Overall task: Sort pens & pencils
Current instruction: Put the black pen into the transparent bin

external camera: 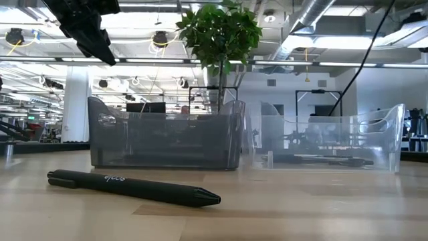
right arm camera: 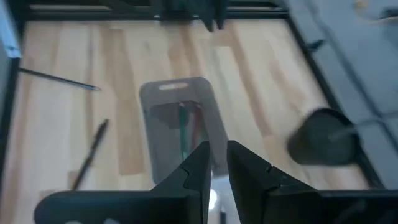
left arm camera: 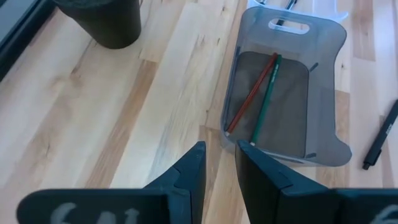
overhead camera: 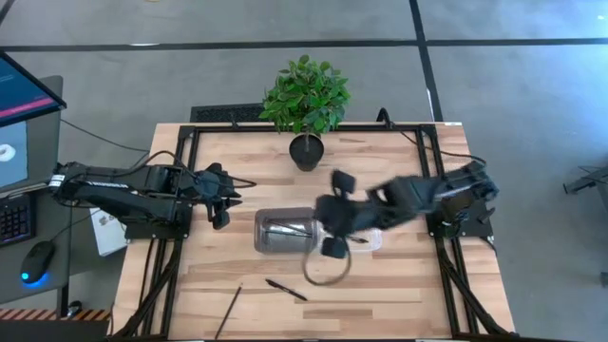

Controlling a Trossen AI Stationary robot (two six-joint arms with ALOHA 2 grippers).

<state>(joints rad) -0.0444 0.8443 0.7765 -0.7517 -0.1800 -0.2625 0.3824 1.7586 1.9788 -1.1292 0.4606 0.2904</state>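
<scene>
I see the left gripper (overhead camera: 220,197) hanging over the table's left side, just left of the smoked grey bin (overhead camera: 285,231). Its fingers (left arm camera: 189,177) stand a narrow gap apart with nothing between them. The right gripper (overhead camera: 334,217) is over the middle, above the seam between the grey bin and the clear bin (external camera: 328,142) on its right. Its fingers (right arm camera: 198,167) are nearly together and I see nothing in them.

Two pencils, one red (left arm camera: 252,94) and one green (left arm camera: 265,99), lie side by side in the grey bin. One black pen (overhead camera: 286,290) lies on the bare wood near the front edge, front of the bins. A third pencil (overhead camera: 228,311) lies left of it, well apart. In the low view I see dark sticks (external camera: 328,160) in the clear bin, cannot tell how many. A potted plant (overhead camera: 306,100) stands at the far edge.
</scene>
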